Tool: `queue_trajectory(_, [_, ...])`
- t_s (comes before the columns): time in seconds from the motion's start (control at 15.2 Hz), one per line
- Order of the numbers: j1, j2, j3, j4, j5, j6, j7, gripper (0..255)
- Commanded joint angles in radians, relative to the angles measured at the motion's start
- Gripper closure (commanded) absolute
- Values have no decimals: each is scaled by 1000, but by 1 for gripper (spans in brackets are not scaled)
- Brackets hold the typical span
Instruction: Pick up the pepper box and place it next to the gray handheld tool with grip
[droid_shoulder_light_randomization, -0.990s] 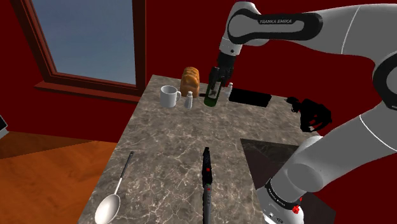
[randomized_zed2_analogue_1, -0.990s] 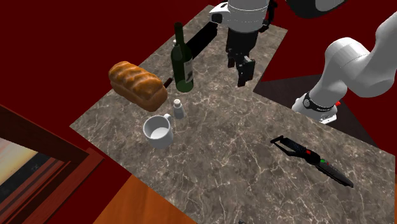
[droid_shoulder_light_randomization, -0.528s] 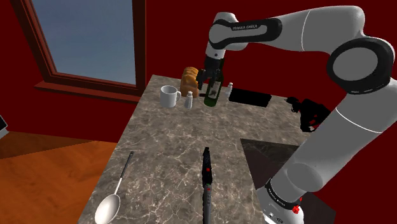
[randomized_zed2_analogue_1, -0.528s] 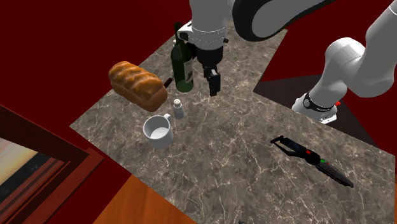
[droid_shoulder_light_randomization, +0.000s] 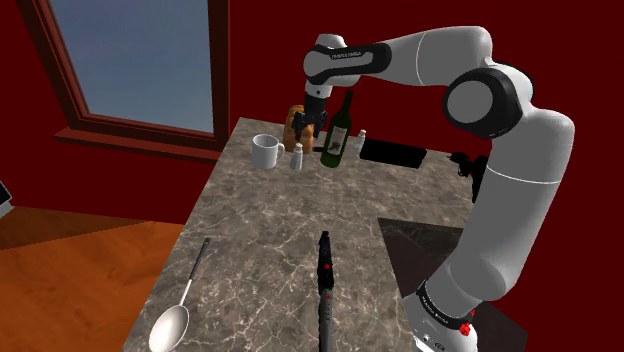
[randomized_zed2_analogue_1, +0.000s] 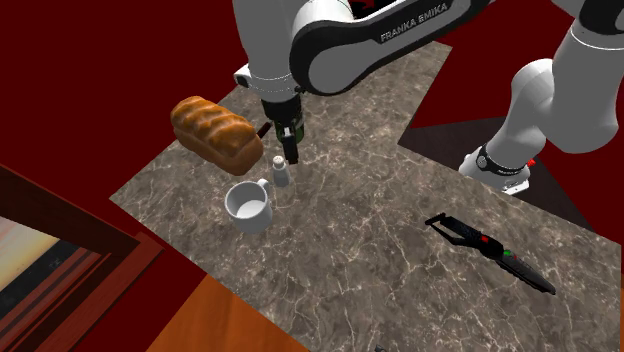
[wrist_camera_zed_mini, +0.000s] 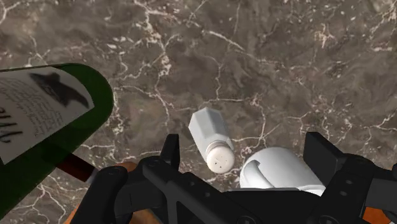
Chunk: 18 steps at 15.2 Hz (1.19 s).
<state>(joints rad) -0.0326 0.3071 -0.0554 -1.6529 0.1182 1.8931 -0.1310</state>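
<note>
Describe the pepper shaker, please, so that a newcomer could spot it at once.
On the marble countertop, look to the far end, where a white mug stands. The pepper shaker stands right beside it, toward the green bottle: small, white, upright, with a dotted top, far smaller than either neighbour.

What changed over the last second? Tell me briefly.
The gripper swung past the bottle toward the shoulder view's left and now hangs open over the pepper shaker, gripping nothing. That shaker, the bottle, the bread, the mug and the gray tool all stayed put.
</note>
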Motion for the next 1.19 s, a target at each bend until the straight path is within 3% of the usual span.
queue_trajectory(0.0, [-8, 84, -2, 87, 5, -7, -3, 0])
queue_trajectory(0.13, [-14, 167, -3, 181, 10, -21, -3, 0])
queue_trajectory(0.66, [-9, 186, 1, 109, 15, 71, -7, 0])
queue_trajectory(1.12, [-9, 187, 1, 109, 15, 71, -7, 0])
